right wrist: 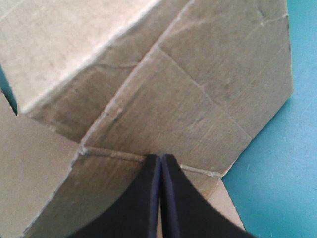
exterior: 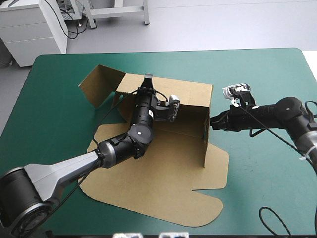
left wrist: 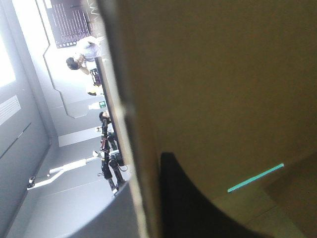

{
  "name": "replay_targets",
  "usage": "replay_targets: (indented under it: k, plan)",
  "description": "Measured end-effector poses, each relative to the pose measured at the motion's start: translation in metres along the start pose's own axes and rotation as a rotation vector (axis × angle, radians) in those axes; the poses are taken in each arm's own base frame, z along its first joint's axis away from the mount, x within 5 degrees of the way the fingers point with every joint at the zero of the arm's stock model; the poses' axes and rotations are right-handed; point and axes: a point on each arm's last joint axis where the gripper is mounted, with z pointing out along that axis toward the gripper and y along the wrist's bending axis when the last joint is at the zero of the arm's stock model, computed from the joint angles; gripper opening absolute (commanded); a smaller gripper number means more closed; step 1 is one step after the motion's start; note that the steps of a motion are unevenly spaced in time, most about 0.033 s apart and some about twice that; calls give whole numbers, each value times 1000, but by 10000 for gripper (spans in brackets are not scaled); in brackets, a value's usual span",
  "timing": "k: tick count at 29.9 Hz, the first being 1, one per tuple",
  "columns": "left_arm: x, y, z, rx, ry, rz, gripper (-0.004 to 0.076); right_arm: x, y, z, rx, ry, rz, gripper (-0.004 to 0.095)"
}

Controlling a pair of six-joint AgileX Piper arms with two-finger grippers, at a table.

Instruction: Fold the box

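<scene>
The left gripper (exterior: pixel 147 79) is seen at the top edge of the box's back wall (exterior: pixel 190 94). In its wrist view one black finger (left wrist: pixel 198 208) is laid flat against the brown face, and the wall's cut edge runs up the middle just beside it. The sheet is taken between the fingers, which are closed down on it; the second finger is screened by the board.

The right gripper (exterior: pixel 213 122) is pressed together with nothing held. Its fingers meet in one pointed arch, and the tip is set against the outer face of the right wall (exterior: pixel 206 134), on a crease low down.

The box (exterior: pixel 168 183) lies near the middle of the teal-green table (exterior: pixel 257 74) as a half-formed tray. The back and right walls are raised and meet at a corner, a flap (exterior: pixel 96 84) stands tilted at the left, and the near panel is spread flat towards the near edge. The left arm's wrist is stretched over the tray's floor.
</scene>
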Motion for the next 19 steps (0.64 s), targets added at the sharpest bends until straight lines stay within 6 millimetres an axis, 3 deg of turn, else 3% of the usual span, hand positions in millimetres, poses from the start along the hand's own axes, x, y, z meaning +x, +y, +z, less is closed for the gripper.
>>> replay_targets:
  k: [3, 7, 10, 16, 19]
  plan:
    - [0, 0, 0, 0, 0, 3, -7, 0, 0, 0, -2, 2, -24, -3]
    - [0, 0, 0, 0, 0, 5, -7, 2, 2, 0, -20, 17, -52, 101]
    - [0, 0, 0, 0, 0, 5, -7, 4, 4, 0, -47, 39, -69, 249]
    - [0, 0, 0, 0, 1, 4, -7, 6, 7, 0, -76, 64, -106, 735]
    - [0, 0, 0, 0, 1, 4, -7, 6, 7, -1, -80, 67, -114, 806]
